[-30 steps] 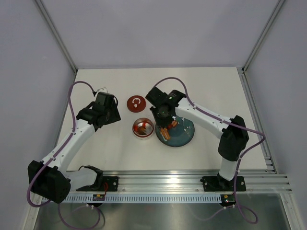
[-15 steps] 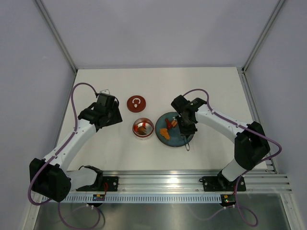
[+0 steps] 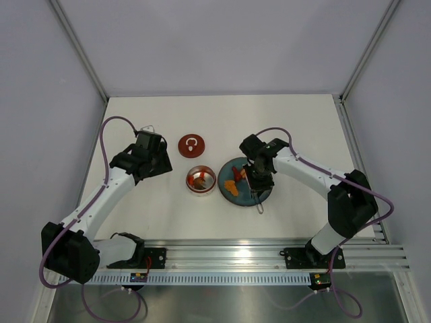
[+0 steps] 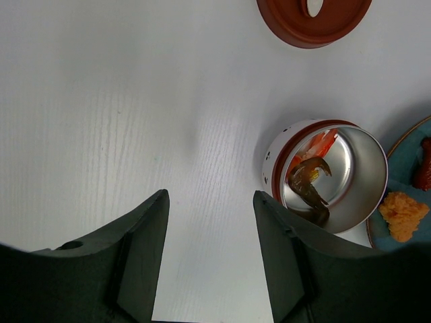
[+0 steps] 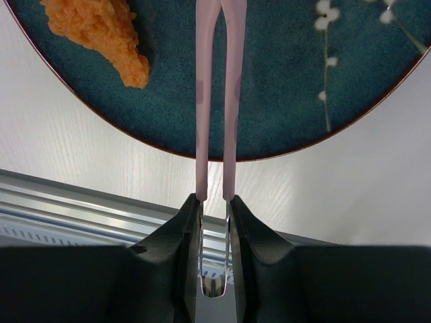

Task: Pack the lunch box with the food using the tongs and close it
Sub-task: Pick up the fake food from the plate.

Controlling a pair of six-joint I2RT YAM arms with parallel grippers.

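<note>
The steel lunch box [image 3: 201,180] [image 4: 330,175] stands open with red and dark brown food [image 4: 306,178] inside. Its dark red lid [image 3: 191,145] [image 4: 313,20] lies behind it on the table. Orange food [image 3: 231,189] [image 5: 101,33] and a red piece [image 3: 236,173] rest on the teal plate [image 3: 244,197] [image 5: 289,81]. My right gripper [image 3: 258,190] [image 5: 214,200] is shut on the pink tongs [image 5: 219,101] near their bend. Their arms reach over the plate, and the tips are out of view. My left gripper [image 3: 158,161] [image 4: 210,202] hangs open and empty, left of the lunch box.
An aluminium rail [image 3: 256,256] runs along the near table edge, just beyond the plate in the right wrist view. Grey walls enclose the white table [image 3: 303,121] at the back and on both sides.
My right arm has swung with the tongs from the plate's left edge by the lunch box to the plate's right half, then settled slightly. The left arm has barely moved.
</note>
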